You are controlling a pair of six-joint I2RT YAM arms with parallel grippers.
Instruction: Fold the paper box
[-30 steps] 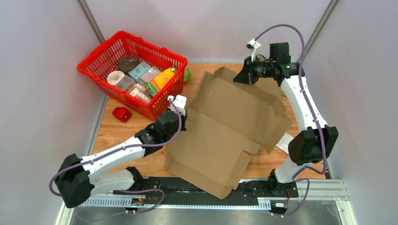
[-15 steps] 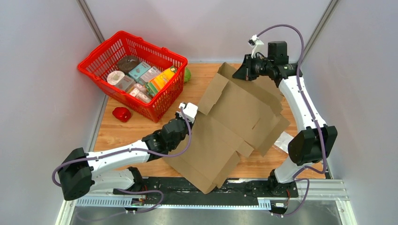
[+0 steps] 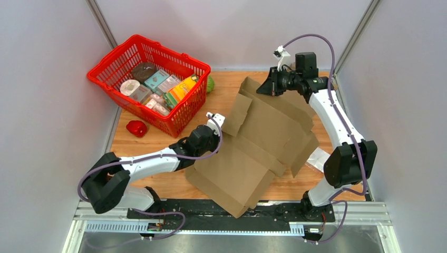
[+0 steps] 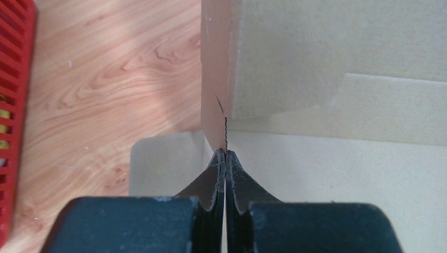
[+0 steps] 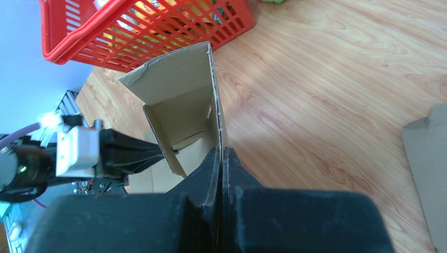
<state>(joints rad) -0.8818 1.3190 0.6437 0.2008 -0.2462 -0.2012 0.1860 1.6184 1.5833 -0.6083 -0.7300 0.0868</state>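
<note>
The paper box [image 3: 261, 142] is brown cardboard, half opened and lifted between both arms in the top view. My left gripper [image 3: 219, 130] is shut on its left wall edge. In the left wrist view the jaws [image 4: 225, 154] pinch that thin cardboard edge [image 4: 215, 95], with pale panels to the right. My right gripper [image 3: 262, 88] is shut on the far top edge of the box. In the right wrist view its jaws [image 5: 222, 151] clamp a standing cardboard wall [image 5: 179, 100], and an end flap sticks up above them.
A red basket [image 3: 105, 74] full of groceries stands at the back left, also in the right wrist view [image 5: 158, 31]. A red pepper [image 3: 137, 128] lies beside it and a green item [image 3: 211, 84] behind it. A pale packet [image 3: 319, 158] lies by the right arm.
My left gripper has moved right and down with the box edge. The right gripper has shifted left. The box has been squeezed narrower and stands more upright.
</note>
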